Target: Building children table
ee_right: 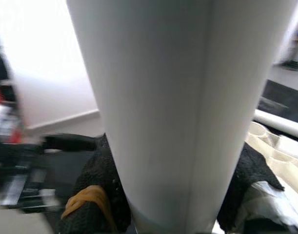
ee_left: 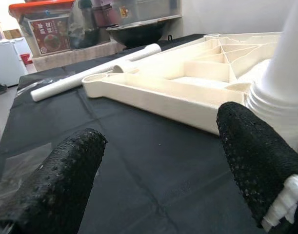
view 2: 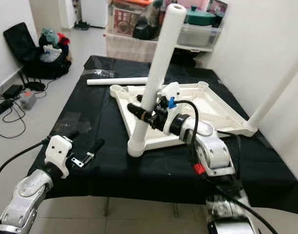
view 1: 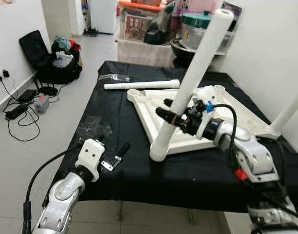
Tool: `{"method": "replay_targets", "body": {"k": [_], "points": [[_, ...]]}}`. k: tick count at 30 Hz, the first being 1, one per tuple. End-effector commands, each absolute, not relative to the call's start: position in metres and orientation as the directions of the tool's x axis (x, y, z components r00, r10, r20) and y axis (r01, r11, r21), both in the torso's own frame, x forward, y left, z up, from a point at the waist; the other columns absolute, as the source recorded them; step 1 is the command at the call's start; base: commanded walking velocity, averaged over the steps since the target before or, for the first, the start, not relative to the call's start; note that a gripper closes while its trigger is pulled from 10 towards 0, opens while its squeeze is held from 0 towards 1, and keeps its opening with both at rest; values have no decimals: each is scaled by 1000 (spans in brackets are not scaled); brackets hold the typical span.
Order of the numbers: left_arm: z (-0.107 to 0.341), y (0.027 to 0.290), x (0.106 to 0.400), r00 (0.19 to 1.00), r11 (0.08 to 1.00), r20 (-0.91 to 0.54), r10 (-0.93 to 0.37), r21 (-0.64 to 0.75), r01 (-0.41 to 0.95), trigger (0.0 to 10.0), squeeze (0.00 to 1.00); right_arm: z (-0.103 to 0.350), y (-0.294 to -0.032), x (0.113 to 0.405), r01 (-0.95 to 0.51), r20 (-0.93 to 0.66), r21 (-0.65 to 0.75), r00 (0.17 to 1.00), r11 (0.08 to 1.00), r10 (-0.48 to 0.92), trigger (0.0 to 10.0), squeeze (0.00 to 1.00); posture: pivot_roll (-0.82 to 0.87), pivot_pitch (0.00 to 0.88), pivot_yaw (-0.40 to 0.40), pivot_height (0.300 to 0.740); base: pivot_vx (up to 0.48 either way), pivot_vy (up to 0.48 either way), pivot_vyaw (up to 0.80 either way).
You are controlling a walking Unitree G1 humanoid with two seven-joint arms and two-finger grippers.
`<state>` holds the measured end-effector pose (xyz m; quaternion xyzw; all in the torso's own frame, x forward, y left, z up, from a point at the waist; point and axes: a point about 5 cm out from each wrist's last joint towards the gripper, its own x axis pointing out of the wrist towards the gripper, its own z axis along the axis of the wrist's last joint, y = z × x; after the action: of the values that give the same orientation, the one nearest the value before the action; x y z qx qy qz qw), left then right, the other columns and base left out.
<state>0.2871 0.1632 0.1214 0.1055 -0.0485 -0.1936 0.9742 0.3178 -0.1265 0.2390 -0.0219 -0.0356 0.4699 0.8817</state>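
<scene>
Right claw [view 1: 174, 116] is clamped round the white table leg [view 1: 189, 82], low on its shaft, with the leg's foot seated in the near corner socket of the upturned white table top [view 1: 153, 105] on the black-draped tabletop [view 1: 139, 170]. The leg leans rightward, so the step in hand looks like seating it: best to straighten it over the socket, then press or twist down evenly. Left claw [ee_left: 158, 170] hovers at the near left, fingers spread wide, empty. A spare leg [view 1: 141, 85] lies at the far side.
</scene>
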Motion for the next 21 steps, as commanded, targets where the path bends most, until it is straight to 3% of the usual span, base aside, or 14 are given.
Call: {"method": "replay_targets", "body": {"k": [1, 7, 13, 15, 21], "points": [[117, 160, 287, 918, 903, 38, -394, 204, 379, 10000, 0, 216, -102, 304, -911, -26, 56, 408, 409, 913, 0, 0, 97, 0, -138, 740, 0, 0, 0], [117, 160, 287, 919, 904, 38, -393, 199, 379, 10000, 0, 218, -98, 295, -929, -18, 74, 363, 363, 932, 0, 0, 95, 0, -139, 740, 0, 0, 0], [117, 163, 288, 921, 903, 34, -389, 210, 374, 10000, 0, 214, -103, 302, -903, -49, 34, 427, 429, 903, 0, 0, 99, 0, -140, 740, 0, 0, 0], [116, 179, 289, 936, 913, 16, -351, 228, 338, 10000, 0, 216, -109, 310, -886, -51, 3, 463, 463, 885, 0, 0, 99, 0, -140, 740, 0, 0, 0], [117, 198, 290, 952, 924, 6, -305, 245, 294, 10000, 0, 224, -113, 312, -896, -24, -47, 442, 441, 896, 0, 0, 105, 0, -141, 740, 0, 0, 0]]}}
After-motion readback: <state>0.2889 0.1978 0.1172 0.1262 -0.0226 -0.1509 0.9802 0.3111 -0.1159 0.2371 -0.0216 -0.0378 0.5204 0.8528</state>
